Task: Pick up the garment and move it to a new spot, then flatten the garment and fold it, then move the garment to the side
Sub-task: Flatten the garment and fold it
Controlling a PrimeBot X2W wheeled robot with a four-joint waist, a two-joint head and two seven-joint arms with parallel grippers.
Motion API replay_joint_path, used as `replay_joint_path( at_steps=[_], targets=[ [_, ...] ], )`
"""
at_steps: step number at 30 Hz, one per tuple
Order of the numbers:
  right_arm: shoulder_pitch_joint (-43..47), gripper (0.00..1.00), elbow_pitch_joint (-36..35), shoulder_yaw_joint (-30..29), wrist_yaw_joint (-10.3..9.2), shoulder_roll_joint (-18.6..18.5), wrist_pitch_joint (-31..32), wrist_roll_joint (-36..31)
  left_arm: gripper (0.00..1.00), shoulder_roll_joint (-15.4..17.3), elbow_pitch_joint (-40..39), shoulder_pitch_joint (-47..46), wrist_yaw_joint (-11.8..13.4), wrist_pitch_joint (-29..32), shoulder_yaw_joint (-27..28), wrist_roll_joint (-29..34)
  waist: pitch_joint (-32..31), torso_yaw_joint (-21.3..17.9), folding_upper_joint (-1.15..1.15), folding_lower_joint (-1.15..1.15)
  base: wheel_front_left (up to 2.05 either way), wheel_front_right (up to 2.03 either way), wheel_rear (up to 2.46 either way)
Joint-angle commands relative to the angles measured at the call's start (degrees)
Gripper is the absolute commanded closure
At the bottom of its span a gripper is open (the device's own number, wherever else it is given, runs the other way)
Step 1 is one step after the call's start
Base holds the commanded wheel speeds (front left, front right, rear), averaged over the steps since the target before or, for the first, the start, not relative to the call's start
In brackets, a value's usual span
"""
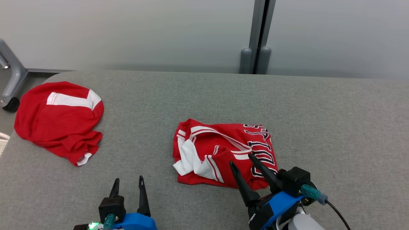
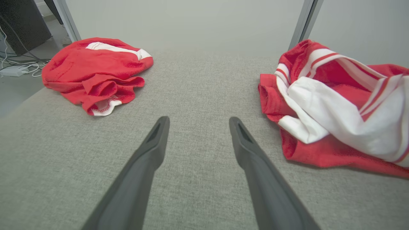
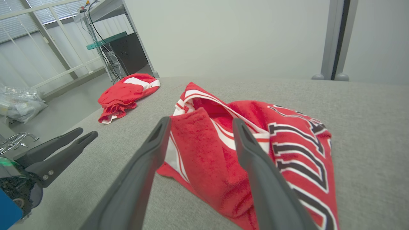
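The red jersey [image 1: 223, 153] lies near the middle of the grey counter [image 1: 319, 111] as a compact but rumpled bundle, white trim spilling at its left, so folding appears rough or unfinished and the move aside remains. The right tool [image 1: 241, 159] is released, fingers spread over a raised fold at the near edge, nothing gripped. The left tool [image 1: 129, 179] is likewise released above bare counter; a second red garment [image 1: 57, 118] lies well apart at far left.
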Motion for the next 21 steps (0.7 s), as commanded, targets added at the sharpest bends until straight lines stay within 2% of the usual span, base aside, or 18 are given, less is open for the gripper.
replay_joint_path(
  at_steps=[1,11,12,13,14,21],
  targets=[
    [-0.78,0.0,0.43,0.37,0.0,-0.26,-0.18,0.6,0.0,0.05,-0.01,-0.63,0.01,-0.15,-0.07,-0.21,0.86,1.06,0.01,0.0,0.0,0.0,0.0],
    [-7.42,0.0,7.66,3.2,0.0,-0.24,-0.18,0.7,0.0,0.03,-0.29,-1.42,0.35,-0.15,-0.59,-1.31,2.86,4.35,0.01,0.0,0.0,0.0,0.0],
    [-8.03,0.03,8.27,3.37,0.0,-0.26,-0.18,0.68,0.0,0.03,-0.36,-1.55,0.33,-0.15,-0.73,-1.37,3.12,4.53,0.01,0.0,0.0,0.0,0.0],
    [-8.56,0.56,9.05,3.76,0.0,-0.24,-0.18,0.47,0.0,0.02,-0.47,-1.71,0.33,-0.15,-0.91,-1.58,3.32,4.69,0.01,0.0,0.0,0.0,0.0],
    [-9.02,1.0,9.47,4.1,0.0,-0.23,-0.18,0.57,0.0,0.03,-0.55,-1.85,0.35,-0.15,-1.09,-1.8,3.6,4.86,0.01,0.0,0.0,0.0,0.0],
    [-11.91,1.0,7.99,10.28,0.0,-0.21,-0.18,0.87,0.0,0.03,-0.97,-3.12,0.48,-0.15,-2.3,-2.73,4.99,6.01,0.01,0.0,0.0,0.0,0.0]
  ],
)
